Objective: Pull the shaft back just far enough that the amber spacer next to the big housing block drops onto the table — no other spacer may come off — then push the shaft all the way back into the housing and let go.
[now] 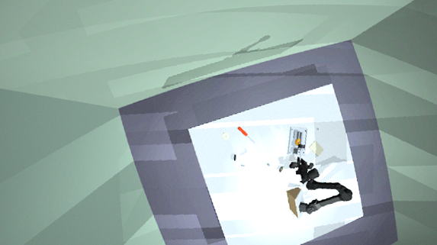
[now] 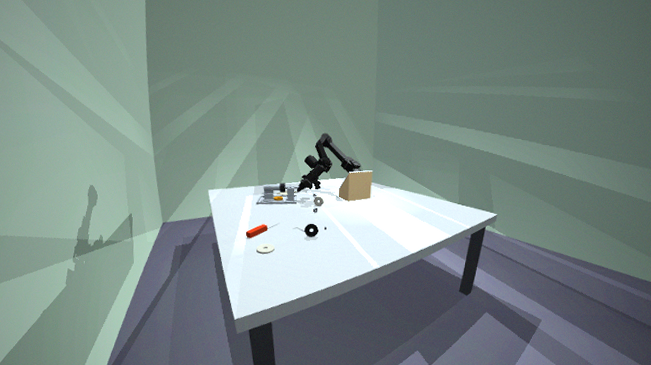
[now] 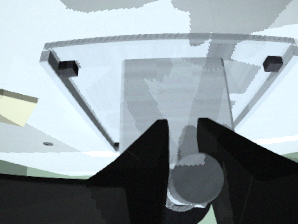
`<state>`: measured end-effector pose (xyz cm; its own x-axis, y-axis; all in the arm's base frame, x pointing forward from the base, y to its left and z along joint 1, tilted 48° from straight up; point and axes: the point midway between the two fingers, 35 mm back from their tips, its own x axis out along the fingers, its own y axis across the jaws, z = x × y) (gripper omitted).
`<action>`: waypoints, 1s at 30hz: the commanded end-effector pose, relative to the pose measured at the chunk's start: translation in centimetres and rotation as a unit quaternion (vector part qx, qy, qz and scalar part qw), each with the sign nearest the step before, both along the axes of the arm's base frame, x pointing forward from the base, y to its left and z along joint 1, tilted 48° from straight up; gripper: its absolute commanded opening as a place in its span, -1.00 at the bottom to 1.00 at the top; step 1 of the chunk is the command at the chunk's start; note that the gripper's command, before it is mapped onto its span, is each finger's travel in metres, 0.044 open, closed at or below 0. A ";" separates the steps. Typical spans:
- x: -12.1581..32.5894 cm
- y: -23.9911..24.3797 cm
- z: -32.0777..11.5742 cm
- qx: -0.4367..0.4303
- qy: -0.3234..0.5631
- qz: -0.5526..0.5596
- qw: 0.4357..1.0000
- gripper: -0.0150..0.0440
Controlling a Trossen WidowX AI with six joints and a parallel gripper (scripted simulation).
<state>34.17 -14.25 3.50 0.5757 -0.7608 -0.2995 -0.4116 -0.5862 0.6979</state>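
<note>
My gripper (image 1: 299, 159) (image 2: 299, 189) (image 3: 182, 128) is shut on the shaft, at the near end of the fixture. The shaft's round grey end (image 3: 198, 179) shows between the fingers in the wrist view. The amber spacer (image 1: 296, 141) (image 2: 278, 198) lies low, at the level of the fixture's base plate (image 2: 264, 202), below the shaft line and between the two uprights. The grey housing block (image 2: 268, 193) stands at the far side. A dark ring (image 2: 282, 188) sits up on the shaft line, near the upright (image 2: 290, 193) closer to me. How deep the shaft sits in the housing is hidden.
A red-handled screwdriver (image 1: 243, 131) (image 2: 256, 231), a cream disc (image 1: 227, 136) (image 2: 266, 249), a black ring (image 2: 313, 228) and a grey ring (image 2: 319, 201) lie on the table. A pale yellow square (image 1: 316, 148) (image 3: 17, 108) lies beside the fixture. A brown block (image 1: 294, 202) (image 2: 359, 186) stands by the arm's base.
</note>
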 end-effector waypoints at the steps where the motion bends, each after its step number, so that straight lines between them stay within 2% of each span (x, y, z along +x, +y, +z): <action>1: 0.6 -0.1 0.4 -0.001 -0.006 0.002 1.000 -0.49; 30: 1.0 -0.2 0.5 -0.001 -0.006 0.002 1.000 -0.49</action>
<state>34.74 -14.46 3.68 0.5756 -0.7614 -0.2983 -0.4132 -0.5856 0.6974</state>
